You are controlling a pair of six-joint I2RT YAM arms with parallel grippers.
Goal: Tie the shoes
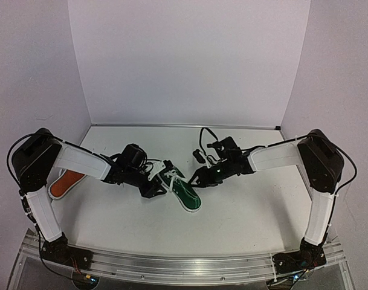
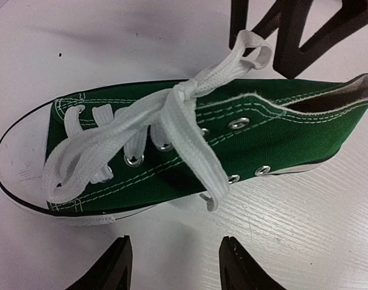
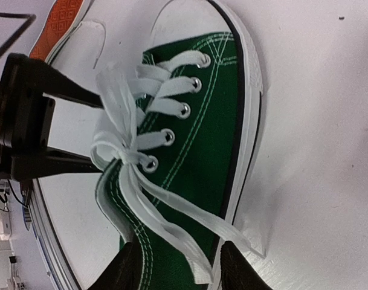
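No lettering, brand mark or number can be read on the green sneaker point(image 2: 280, 130) in either wrist view (its canvas shows only white stitching and metal eyelets). The orange-red shoe point(image 1: 66, 182), at the left side of the table point(image 1: 244, 223), shows a patterned sole in the right wrist view, too blurred to yield any writing. From above, the casings of the left arm point(image 1: 81, 160) and right arm point(image 1: 274, 156) carry no legible label.
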